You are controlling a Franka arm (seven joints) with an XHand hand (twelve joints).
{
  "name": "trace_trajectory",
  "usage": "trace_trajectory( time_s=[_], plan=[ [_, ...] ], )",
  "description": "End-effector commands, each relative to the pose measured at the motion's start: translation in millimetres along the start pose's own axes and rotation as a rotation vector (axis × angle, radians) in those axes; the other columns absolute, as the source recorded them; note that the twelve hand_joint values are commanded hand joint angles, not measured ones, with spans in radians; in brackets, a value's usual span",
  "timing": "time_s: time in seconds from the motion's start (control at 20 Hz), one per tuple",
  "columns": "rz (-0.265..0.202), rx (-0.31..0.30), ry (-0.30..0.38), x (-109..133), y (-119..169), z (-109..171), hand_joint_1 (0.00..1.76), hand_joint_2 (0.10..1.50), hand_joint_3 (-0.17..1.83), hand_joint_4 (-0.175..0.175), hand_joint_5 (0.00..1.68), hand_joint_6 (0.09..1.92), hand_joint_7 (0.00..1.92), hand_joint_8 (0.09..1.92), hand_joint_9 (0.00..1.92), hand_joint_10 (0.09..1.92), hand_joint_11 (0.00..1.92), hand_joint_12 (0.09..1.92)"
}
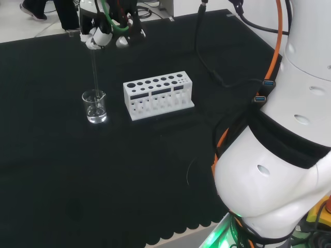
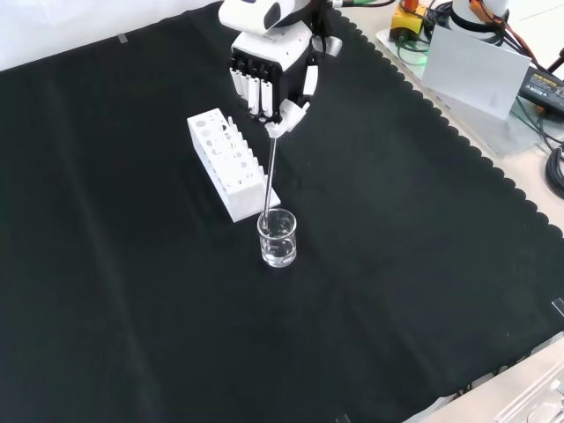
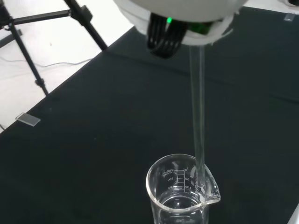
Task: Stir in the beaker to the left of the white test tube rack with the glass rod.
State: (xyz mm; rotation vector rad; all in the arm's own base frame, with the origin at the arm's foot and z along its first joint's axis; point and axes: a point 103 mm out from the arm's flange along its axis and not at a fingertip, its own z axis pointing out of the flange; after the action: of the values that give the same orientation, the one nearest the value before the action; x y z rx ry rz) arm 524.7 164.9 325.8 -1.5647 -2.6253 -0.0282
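Hand: black-and-white robot hand (image 2: 271, 81), upper centre of front view, fingers curled on thin clear glass rod (image 2: 269, 176) | Rod tip: lowered into small clear glass beaker (image 2: 278, 238), frame centre, beside white test tube rack (image 2: 227, 163) | Risk: beaker could be tipped if wall is pushed sideways.

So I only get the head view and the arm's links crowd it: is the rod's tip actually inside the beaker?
Observer: Yes. In the wrist view the glass rod passes the rim of the beaker and goes inside, beside the spout.
Operator: Is the beaker clear of the rack?
Observer: In the front view the beaker stands just off the near end of the white test tube rack, with a narrow gap of cloth showing.
Operator: And the grip?
Observer: In the front view the hand pinches the rod's top end, with the rod hanging nearly upright.
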Motion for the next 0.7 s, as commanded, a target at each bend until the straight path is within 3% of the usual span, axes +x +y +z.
trace_trajectory(
  time_s=[0.05, 0.3, 0.7],
  plan=[
    [0.008, 0.051, 0.002, -3, 1, 27, 1.32, 0.70, 0.62, -0.175, 1.37, 0.18, 1.19, 1.08, 1.52, 0.90, 1.59, 0.60],
    [0.017, 0.088, 0.019, 5, 8, 54, 1.32, 0.70, 0.62, -0.175, 1.37, 0.18, 1.19, 1.08, 1.52, 0.90, 1.59, 0.60],
    [-0.007, 0.103, 0.025, 23, 6, 66, 1.32, 0.70, 0.62, -0.175, 1.37, 0.17, 1.19, 1.08, 1.52, 0.90, 1.59, 0.60]
  ],
)
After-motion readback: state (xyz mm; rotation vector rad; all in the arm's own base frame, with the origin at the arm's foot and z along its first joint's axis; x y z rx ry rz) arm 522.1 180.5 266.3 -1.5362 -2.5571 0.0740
